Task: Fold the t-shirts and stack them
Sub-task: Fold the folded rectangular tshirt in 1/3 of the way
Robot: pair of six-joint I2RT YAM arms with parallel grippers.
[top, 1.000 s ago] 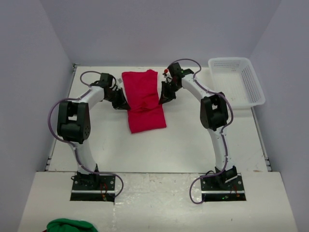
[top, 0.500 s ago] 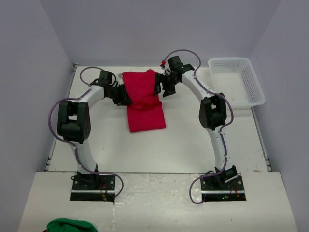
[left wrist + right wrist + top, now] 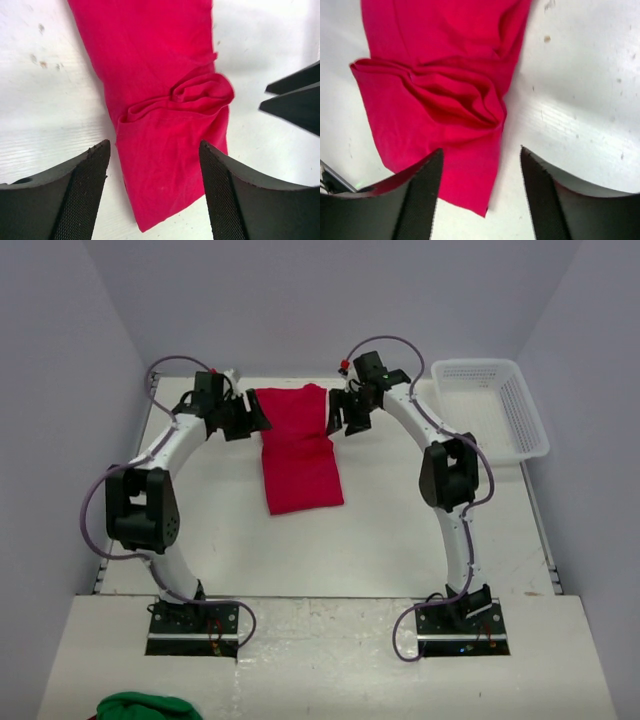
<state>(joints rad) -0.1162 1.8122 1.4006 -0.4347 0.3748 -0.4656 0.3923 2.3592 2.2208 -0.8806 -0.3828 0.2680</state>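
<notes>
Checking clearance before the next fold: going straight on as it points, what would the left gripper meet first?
Probably the red t-shirt, its bunched fold straight ahead of the left gripper, jaws open; depth is unclear.

Soft, even light from overhead fills the top view, bright and sharp, with only faint shadows on the white table (image 3: 380, 540). In both wrist views the table glares almost to blown-out white, while the red t-shirt (image 3: 160, 75) is crisp, its creases dark, and the black fingers (image 3: 75, 200) at the lower edge sit in shade.
</notes>
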